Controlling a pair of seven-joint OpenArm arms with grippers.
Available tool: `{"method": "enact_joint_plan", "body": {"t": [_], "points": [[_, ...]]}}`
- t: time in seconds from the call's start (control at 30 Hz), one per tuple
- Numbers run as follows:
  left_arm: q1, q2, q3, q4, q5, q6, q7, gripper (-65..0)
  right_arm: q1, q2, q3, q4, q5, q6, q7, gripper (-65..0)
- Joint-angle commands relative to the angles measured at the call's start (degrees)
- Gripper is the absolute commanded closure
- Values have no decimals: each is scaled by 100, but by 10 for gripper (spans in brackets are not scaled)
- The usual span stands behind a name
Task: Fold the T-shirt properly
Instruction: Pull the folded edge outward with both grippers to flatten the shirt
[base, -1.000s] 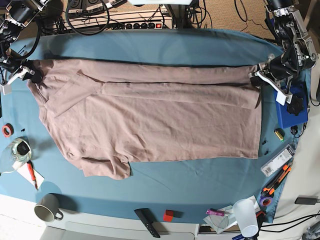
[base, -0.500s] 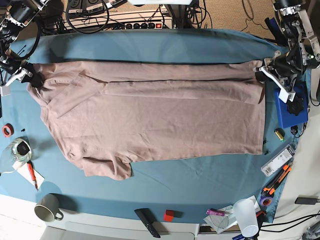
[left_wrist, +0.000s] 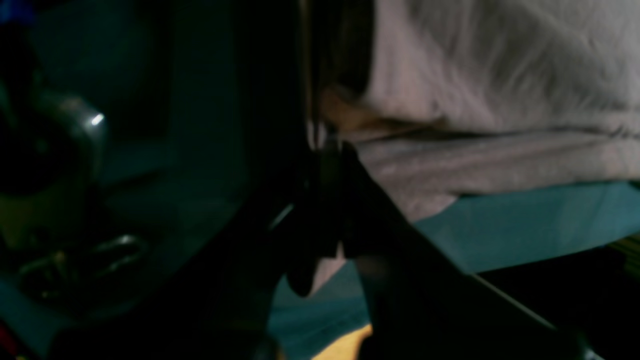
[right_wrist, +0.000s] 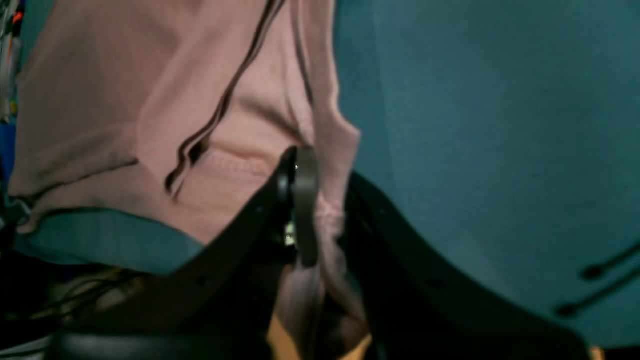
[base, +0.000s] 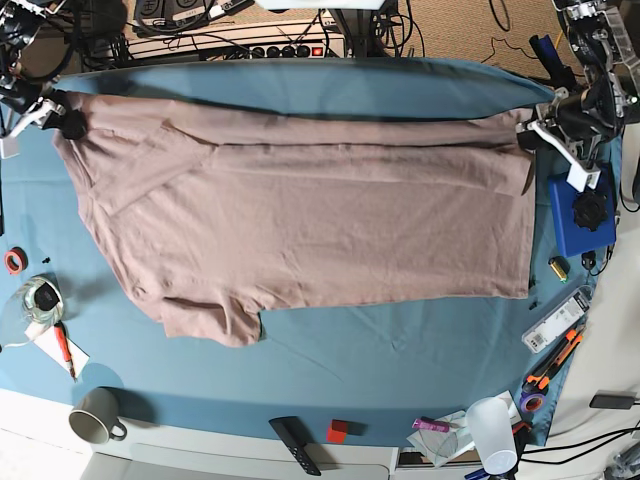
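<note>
The pink-beige T-shirt (base: 310, 215) lies spread across the teal table cloth (base: 380, 360), collar end at the left and one sleeve hanging toward the front left. My left gripper (base: 530, 133) sits at the shirt's far right corner, shut on the fabric. In the left wrist view the dark fingers (left_wrist: 330, 210) pinch the T-shirt (left_wrist: 500, 100) at its hem. My right gripper (base: 62, 118) is at the far left corner, shut on the cloth. Seen from the right wrist, a bunch of T-shirt (right_wrist: 150, 100) passes between the fingers (right_wrist: 302, 200).
A blue box (base: 575, 225) lies just in front of the left gripper. Tools (base: 555, 325) and a white cup (base: 492, 430) sit at the right front. A mug (base: 95, 417), red tape (base: 14, 261) and a pen (base: 64, 348) are at the left; a black remote (base: 295, 443) lies in front.
Both grippers have moved toward the table's far edge, carrying the shirt's far edge with them. The strip along the top is still folded over.
</note>
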Motion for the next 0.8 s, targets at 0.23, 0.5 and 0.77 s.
{"method": "enact_joint_plan", "body": {"t": [0.23,0.5,0.77], "points": [[450,-96,-151,129,-192,-98,313,0,-59,157,566,376,120,10,103,0],[597,-94,-149,291,-190,-101,330,0,-125,33,680,374,118,10,103,0],[592,-94,-149,291,-195,-101,197,0,-122,-11,675,374,140,10,103,-29]]}}
